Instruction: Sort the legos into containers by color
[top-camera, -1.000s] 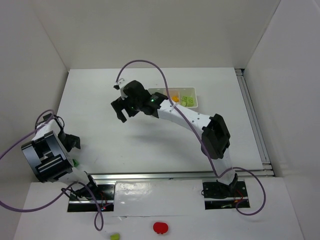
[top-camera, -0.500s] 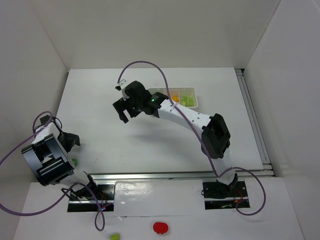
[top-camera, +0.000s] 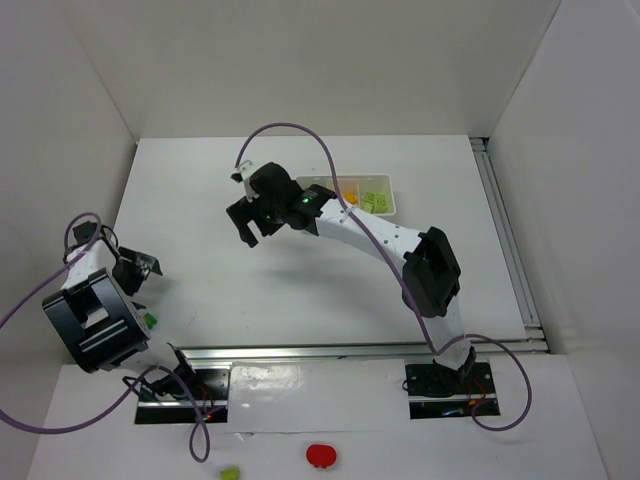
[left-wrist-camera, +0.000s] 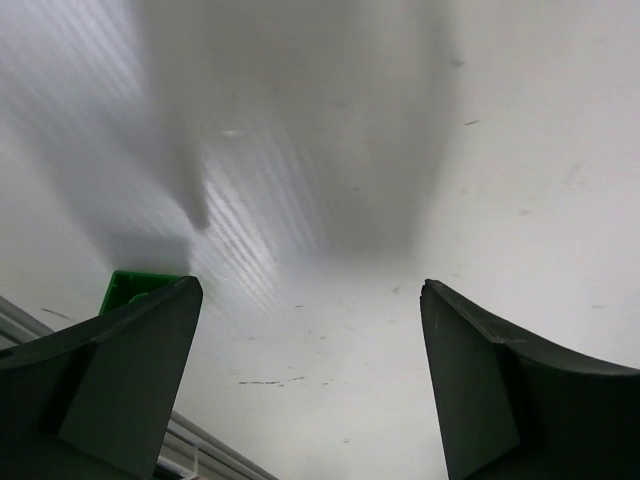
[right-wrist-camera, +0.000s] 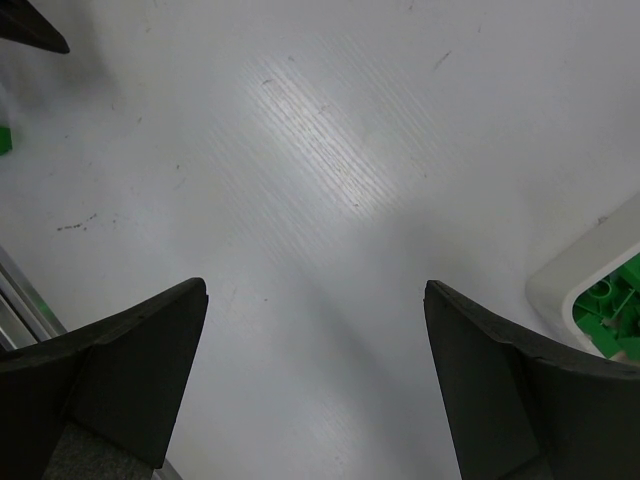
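White links (top-camera: 365, 238), black joints (top-camera: 432, 272), dark pincer fingers (right-wrist-camera: 130, 370) — purple cables (top-camera: 285, 125).

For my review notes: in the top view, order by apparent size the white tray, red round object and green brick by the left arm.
1. white tray, even partly covered by the right arm
2. red round object
3. green brick

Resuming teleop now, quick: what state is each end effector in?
Left end effector: open, holding nothing; a small dark green studded plastic brick lies just outside its grasp.
Right end effector: open, holding nothing.
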